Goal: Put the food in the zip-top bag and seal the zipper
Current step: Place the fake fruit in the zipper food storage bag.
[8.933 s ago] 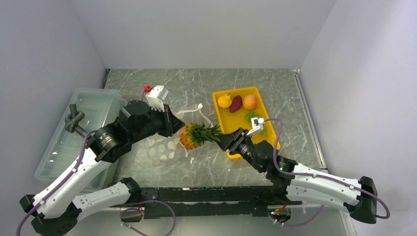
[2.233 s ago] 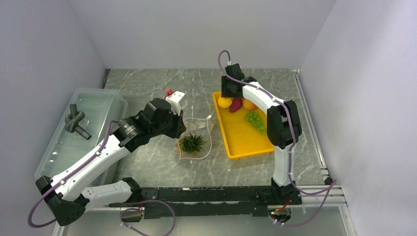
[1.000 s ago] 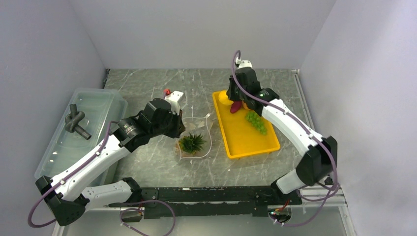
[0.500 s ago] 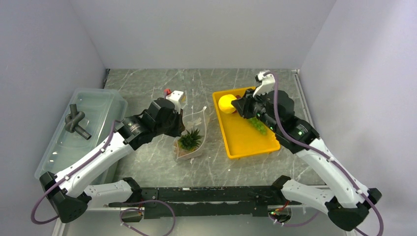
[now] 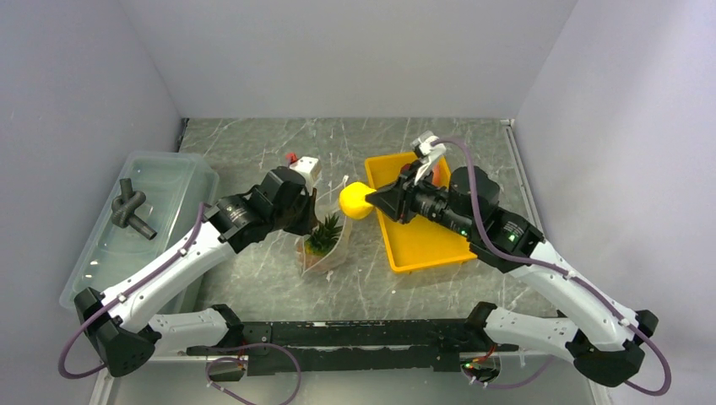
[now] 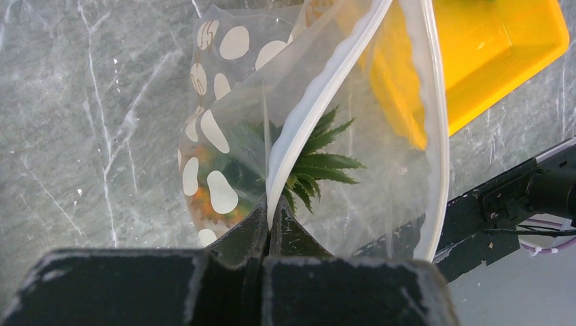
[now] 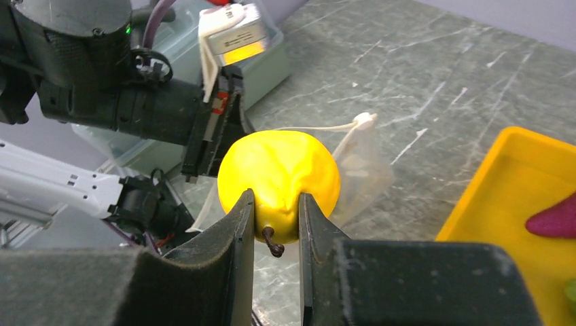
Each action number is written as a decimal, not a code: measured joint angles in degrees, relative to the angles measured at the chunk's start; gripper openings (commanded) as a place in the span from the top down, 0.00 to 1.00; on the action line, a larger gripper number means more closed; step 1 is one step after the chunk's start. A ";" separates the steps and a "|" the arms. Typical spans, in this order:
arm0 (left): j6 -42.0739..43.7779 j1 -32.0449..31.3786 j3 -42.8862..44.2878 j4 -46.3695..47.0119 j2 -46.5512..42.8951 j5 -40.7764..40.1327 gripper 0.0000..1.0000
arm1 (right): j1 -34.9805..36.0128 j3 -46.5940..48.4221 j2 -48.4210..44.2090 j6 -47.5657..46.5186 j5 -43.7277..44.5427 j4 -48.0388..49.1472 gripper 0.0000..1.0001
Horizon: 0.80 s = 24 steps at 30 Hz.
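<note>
The zip-top bag (image 5: 325,249) stands on the table left of the tray, clear with white dots, mouth open upward. The orange pineapple (image 6: 316,163) with its green crown lies inside. My left gripper (image 6: 270,221) is shut on the whitish zipper (image 6: 319,95) strip and holds the mouth edge up; it also shows in the top view (image 5: 308,221). My right gripper (image 7: 276,217) is shut on a yellow round fruit (image 7: 278,176) with a brown stem, held in the air just right of and above the bag mouth (image 5: 353,201). A dark red-purple piece (image 7: 553,221) lies in the tray.
The yellow tray (image 5: 422,240) sits right of the bag, its far part hidden under my right arm. A translucent lidded bin (image 5: 160,181) with a black fitting (image 5: 131,211) on top stands at the left. Walls close the table at the back and sides.
My right gripper took the yellow fruit from the tray and carried it left to the bag mouth. My left gripper kept its grip and lowered the bag edge, so the bag stands more upright.
</note>
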 measured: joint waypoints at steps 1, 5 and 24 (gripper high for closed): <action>0.00 0.00 0.15 -0.20 0.04 0.00 1.00 | 0.83 0.07 0.52 0.00 0.02 0.42 1.00; 0.00 0.00 0.68 -0.59 0.07 0.00 1.00 | 3.50 0.76 3.32 0.00 0.66 1.51 1.00; 0.02 0.00 1.22 -0.83 -0.07 0.55 1.00 | 9.18 2.64 13.77 -1.29 10.97 2.89 1.00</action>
